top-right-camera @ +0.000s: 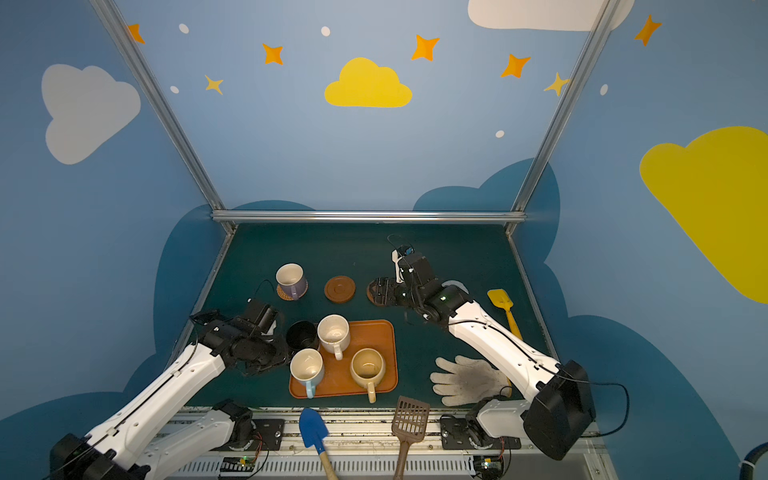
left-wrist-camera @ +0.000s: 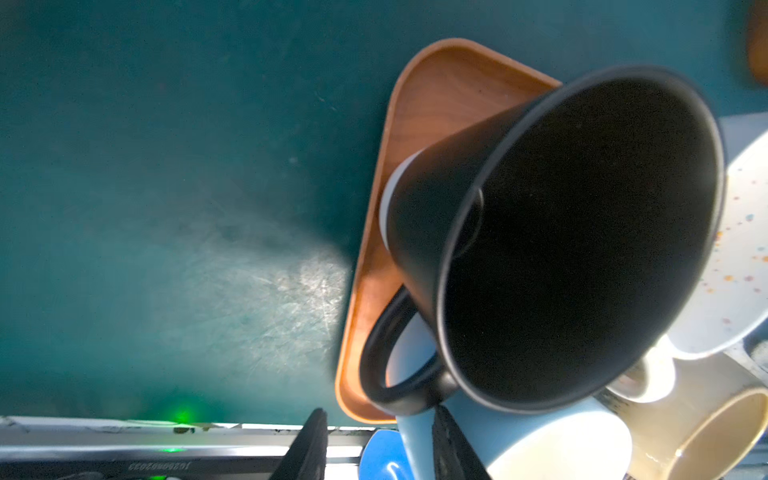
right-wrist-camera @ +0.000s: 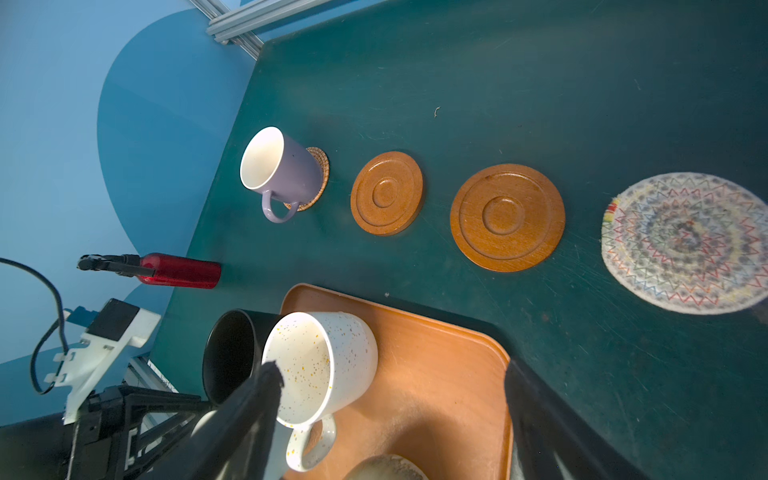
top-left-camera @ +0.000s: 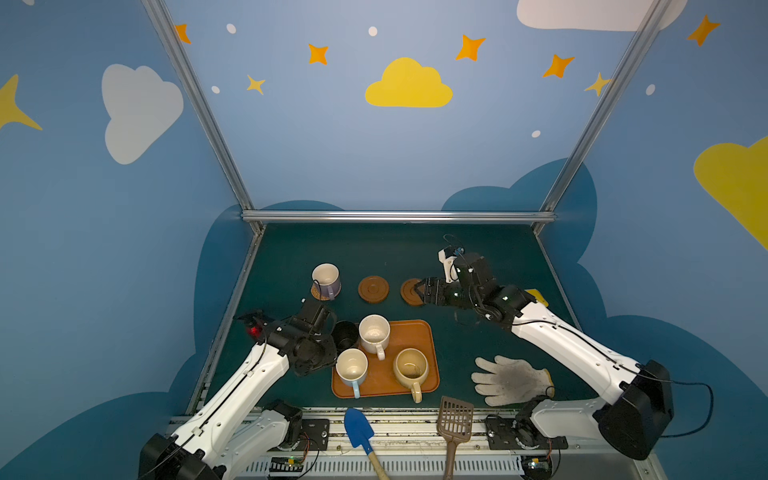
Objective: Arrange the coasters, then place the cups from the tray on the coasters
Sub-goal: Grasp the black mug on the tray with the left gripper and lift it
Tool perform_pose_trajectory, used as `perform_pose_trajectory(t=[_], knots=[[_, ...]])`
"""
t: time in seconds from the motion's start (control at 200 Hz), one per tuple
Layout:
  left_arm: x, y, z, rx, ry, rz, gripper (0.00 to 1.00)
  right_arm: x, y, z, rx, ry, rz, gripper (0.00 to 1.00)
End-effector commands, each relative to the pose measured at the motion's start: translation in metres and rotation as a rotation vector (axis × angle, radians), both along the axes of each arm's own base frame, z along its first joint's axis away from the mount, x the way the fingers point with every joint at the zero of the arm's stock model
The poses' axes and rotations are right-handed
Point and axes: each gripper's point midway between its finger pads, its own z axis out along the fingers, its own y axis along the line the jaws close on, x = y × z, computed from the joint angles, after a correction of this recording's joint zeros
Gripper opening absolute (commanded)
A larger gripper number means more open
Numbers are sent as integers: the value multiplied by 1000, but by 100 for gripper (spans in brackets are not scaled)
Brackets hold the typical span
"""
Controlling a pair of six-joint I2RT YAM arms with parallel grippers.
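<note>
The lavender cup (top-left-camera: pixel 326 279) stands on the rattan coaster (right-wrist-camera: pixel 320 174) at the back left. Beside it lie two wooden coasters (top-left-camera: pixel 373 289) (right-wrist-camera: pixel 507 216) and a grey-white rope coaster (right-wrist-camera: pixel 685 243). My right gripper (top-left-camera: pixel 420 291) hovers open and empty over the right-hand wooden coaster. The tray (top-left-camera: pixel 415 332) holds the speckled white cup (top-left-camera: pixel 375 332), the light blue cup (top-left-camera: pixel 352 368) and the tan-yellow cup (top-left-camera: pixel 411 368). The black cup (top-left-camera: pixel 345 334) is at the tray's back left corner. My left gripper (left-wrist-camera: pixel 378 411) has the cup's handle (left-wrist-camera: pixel 386 357) at its fingertips; a grip is unclear.
A white work glove (top-left-camera: pixel 511 380) lies right of the tray. A blue trowel (top-left-camera: pixel 359 432) and a brown slotted scoop (top-left-camera: pixel 455 419) rest on the front rail. A yellow shovel (top-right-camera: pixel 503 303) sits at the right edge, a red lighter (right-wrist-camera: pixel 178 270) at the left edge.
</note>
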Motion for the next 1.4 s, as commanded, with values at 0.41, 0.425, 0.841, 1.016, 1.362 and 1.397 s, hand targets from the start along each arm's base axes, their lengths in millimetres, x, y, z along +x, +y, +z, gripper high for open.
perform_pose_trajectory(t=[0.41, 0.425, 0.841, 1.016, 1.362, 1.397], knots=[[20, -14, -16, -12, -50, -92, 42, 0, 0, 4, 57, -3, -10, 84], [20, -14, -16, -14, -54, -93, 42, 0, 0, 4, 56, -1, -9, 84], [26, -20, -27, -16, -74, -153, 42, -2, -1, -7, 40, 26, -6, 83], [30, -16, -26, 14, -97, -168, 42, -3, -2, -12, 26, 33, -7, 83], [38, -19, -23, 14, -144, -209, 36, -3, -1, -16, 13, 43, 1, 83], [38, -19, -22, 14, -148, -212, 36, -3, -1, -16, 13, 42, 1, 82]])
